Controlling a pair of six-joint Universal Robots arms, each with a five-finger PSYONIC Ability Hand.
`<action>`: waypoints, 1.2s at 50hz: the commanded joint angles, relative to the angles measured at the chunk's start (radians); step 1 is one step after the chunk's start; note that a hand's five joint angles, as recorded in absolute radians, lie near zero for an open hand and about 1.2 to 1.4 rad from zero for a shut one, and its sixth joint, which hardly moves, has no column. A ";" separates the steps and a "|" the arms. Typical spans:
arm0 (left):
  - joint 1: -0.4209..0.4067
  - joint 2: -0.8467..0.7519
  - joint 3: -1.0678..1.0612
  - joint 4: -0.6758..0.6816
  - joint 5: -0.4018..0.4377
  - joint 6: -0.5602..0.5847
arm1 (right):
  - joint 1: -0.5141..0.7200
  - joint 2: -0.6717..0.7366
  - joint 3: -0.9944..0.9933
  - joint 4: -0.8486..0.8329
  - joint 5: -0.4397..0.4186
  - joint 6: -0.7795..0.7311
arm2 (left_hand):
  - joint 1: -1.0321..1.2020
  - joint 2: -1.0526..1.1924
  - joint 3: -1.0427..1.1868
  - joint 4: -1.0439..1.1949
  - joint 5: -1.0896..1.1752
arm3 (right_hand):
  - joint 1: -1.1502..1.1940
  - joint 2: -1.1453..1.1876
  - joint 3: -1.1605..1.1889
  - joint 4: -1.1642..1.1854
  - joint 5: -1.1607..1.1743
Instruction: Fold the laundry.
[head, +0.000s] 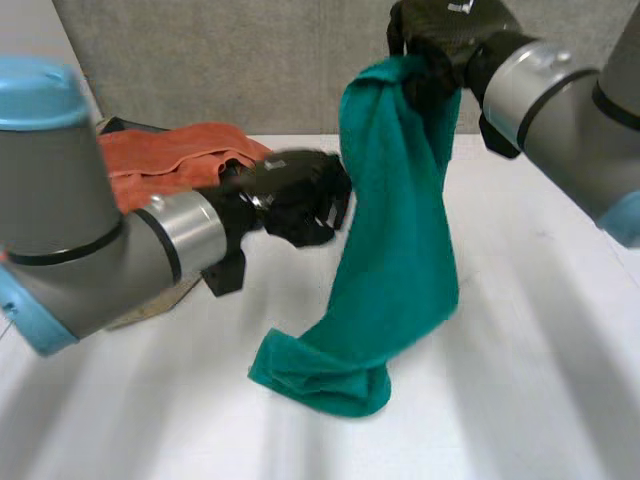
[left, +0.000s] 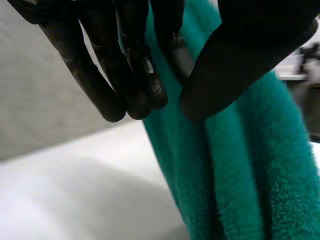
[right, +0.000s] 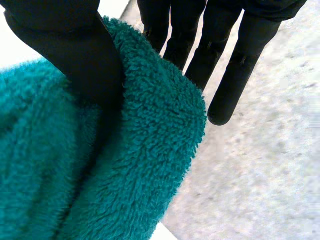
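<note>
At upper right the right hand pinches the top of the fluffy teal terry towel, which hangs upright down to the white table at lower centre, and the empty left hand, fingers loosely straight, is just left of its edge.

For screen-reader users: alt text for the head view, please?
The right robot hand holds a teal towel up by its top, its lower end bunched on the white table; the left robot hand is beside it.
</note>
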 joint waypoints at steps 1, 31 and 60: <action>-0.031 0.144 -0.079 0.069 -0.396 0.088 | 0.003 -0.008 -0.057 0.000 0.040 0.052 | 0.234 0.203 0.213 0.204 0.227 | 0.314 0.228 0.214 0.203 0.260; -0.031 -0.124 -0.041 0.232 -0.377 0.247 | -0.020 -0.230 0.230 -0.010 -0.239 0.067 | -0.988 -1.019 -1.008 -1.018 -0.995 | 0.314 0.228 0.214 0.203 0.260; -0.116 -0.015 -0.060 0.058 -0.562 0.274 | -0.068 0.032 0.092 0.130 0.025 -0.075 | 0.234 0.203 0.213 0.204 0.227 | 0.314 0.228 0.214 0.203 0.260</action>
